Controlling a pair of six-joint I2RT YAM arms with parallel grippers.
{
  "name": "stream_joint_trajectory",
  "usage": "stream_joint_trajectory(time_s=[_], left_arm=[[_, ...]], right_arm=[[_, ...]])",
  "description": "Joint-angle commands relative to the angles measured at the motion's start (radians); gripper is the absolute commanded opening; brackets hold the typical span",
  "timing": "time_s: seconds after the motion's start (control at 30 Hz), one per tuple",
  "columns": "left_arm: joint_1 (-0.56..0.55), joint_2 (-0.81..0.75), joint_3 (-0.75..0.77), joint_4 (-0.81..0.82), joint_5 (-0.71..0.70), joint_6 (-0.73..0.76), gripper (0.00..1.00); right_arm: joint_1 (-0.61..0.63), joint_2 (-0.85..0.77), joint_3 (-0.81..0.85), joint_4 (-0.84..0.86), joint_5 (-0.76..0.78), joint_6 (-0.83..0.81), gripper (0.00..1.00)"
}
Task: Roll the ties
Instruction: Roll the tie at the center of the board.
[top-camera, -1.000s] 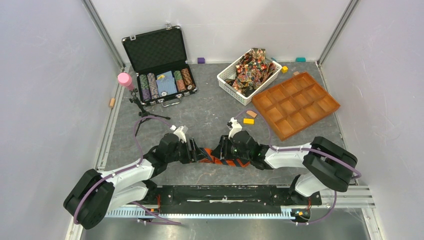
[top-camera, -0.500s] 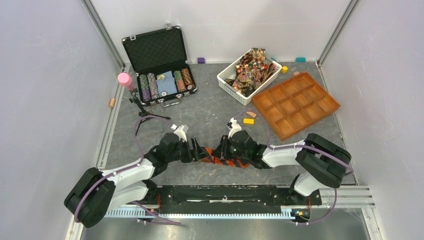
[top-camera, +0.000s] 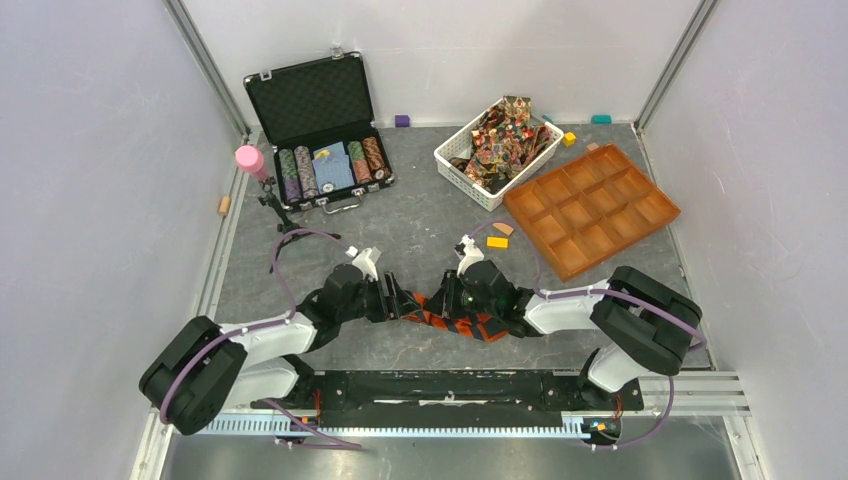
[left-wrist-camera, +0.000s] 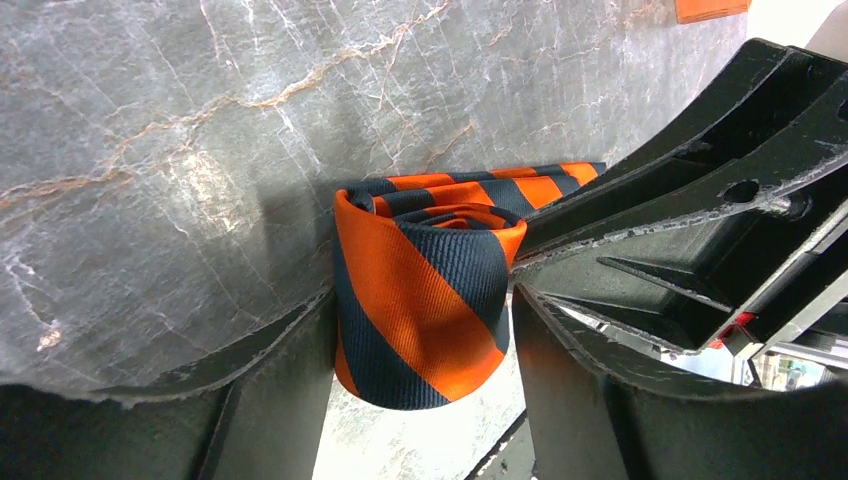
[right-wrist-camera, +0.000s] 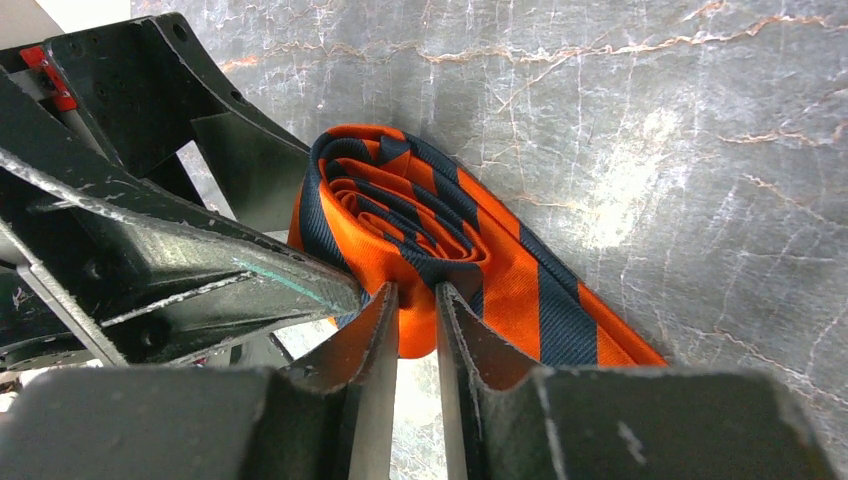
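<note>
An orange-and-dark striped tie lies partly rolled on the grey table between my two grippers. In the left wrist view the roll stands on edge, with both fingers of my left gripper open at its sides. My left gripper shows at the roll's left in the top view. My right gripper is at its right. In the right wrist view my right gripper is pinched shut on the roll's outer layer, and the loose tail runs off to the lower right. Other patterned ties fill a white basket.
The white basket stands at the back, with an orange compartment tray to its right. An open black case of poker chips is at the back left, beside a pink-topped small tripod. Small coloured blocks lie behind the grippers.
My left arm has reached slightly further right and its gripper has stayed at the roll. My right gripper has closed further, and the tie is bunched tighter between the two.
</note>
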Motion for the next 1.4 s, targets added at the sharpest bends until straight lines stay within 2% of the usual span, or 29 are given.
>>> stream_joint_trajectory(time_s=[0.0,0.27,0.43,1.07,1.37], left_arm=[[-0.026,0.028,-0.012,-0.108,-0.028,-0.008,0.69],[-0.046,-0.065,0.037,-0.276,-0.13,0.03,0.65],[-0.1,-0.079,0.106,-0.398,-0.229,0.063,0.63],[-0.382,0.091,0.432,-0.772,-0.681,0.084,0.58],[-0.459,0.212,0.58,-0.943,-0.854,0.092,0.56]], right_arm=[[-0.003,0.015,0.004,0.012,0.001,0.0,0.25],[-0.007,-0.026,-0.009,-0.008,0.002,-0.015,0.25],[-0.012,-0.101,-0.006,-0.06,0.022,-0.051,0.27],[-0.023,-0.538,-0.04,-0.42,0.275,-0.186,0.29],[-0.031,-0.734,-0.056,-0.576,0.389,-0.205,0.3]])
